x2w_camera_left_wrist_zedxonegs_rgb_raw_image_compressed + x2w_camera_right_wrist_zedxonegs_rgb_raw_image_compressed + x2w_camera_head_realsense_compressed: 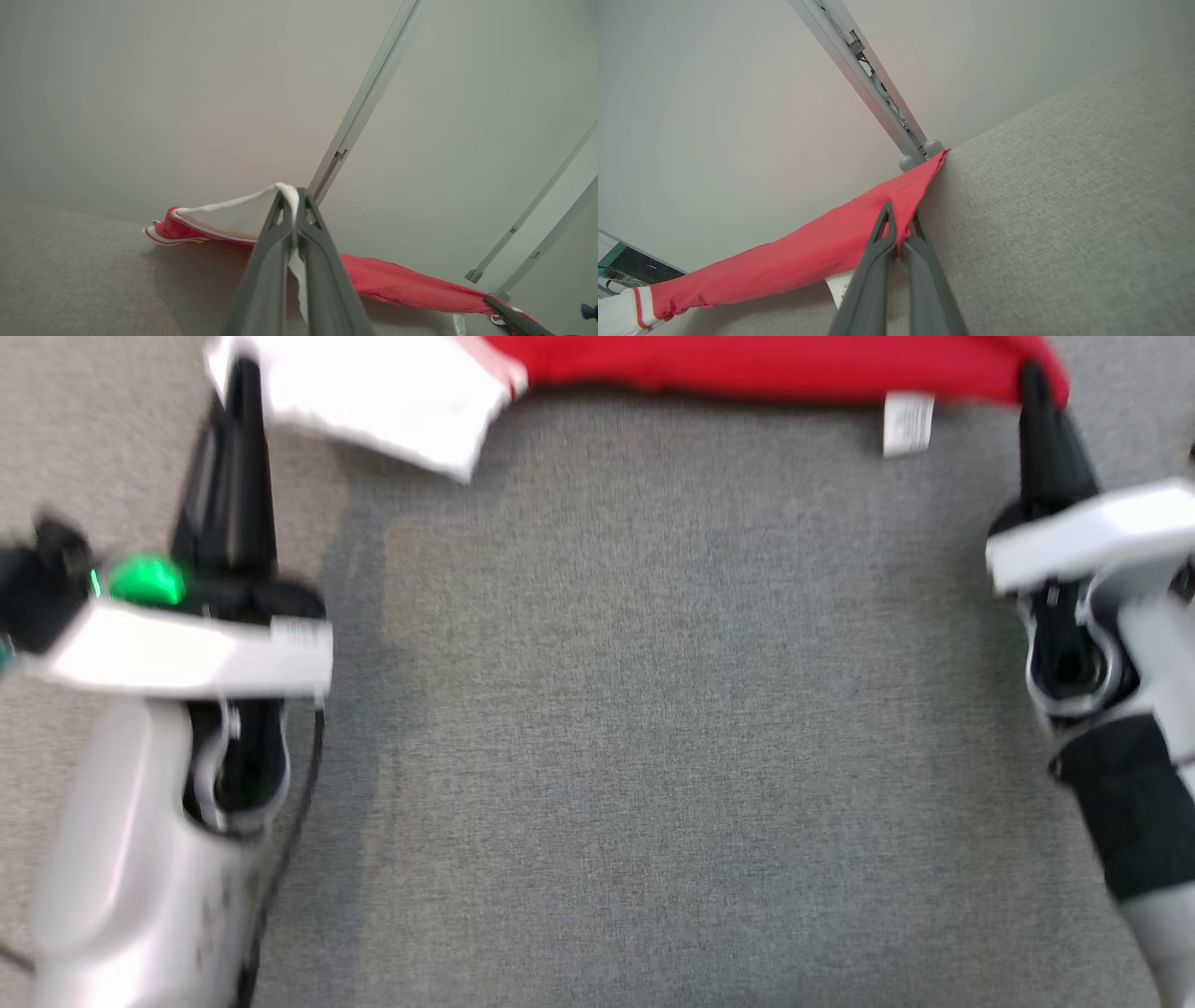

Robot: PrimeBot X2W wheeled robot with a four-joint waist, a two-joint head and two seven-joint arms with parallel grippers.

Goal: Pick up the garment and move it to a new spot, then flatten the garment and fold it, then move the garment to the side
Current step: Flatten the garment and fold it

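Both pincers are clamped shut on the garment. The left gripper (pixel 245 373) has a pinch of the white part and the right gripper (pixel 1030 378) has the red edge at the other end. The garment (pixel 747 364) is strung between them across the grey cloth-covered surface (pixel 653 728). It's mostly cut off at the top of the head view, which is pretty blurry.

That view does show the white sleeve bit (pixel 392 406) flopping down beside the left gripper, and a small care label (pixel 907 423) hanging off the red hem near the right one.

The wrist views show the actual grip. On the left, white fabric is squeezed between the fingers and pokes out over the tips. On the right, the red edge is nipped right beside the grey surface. Each gripper's own fingers block a chunk of the cloth.

Behind it all is a pale wall (pixel 714 93) and a slanted metal rail (pixel 364 102). Can't tell if the red stretch touches the surface.
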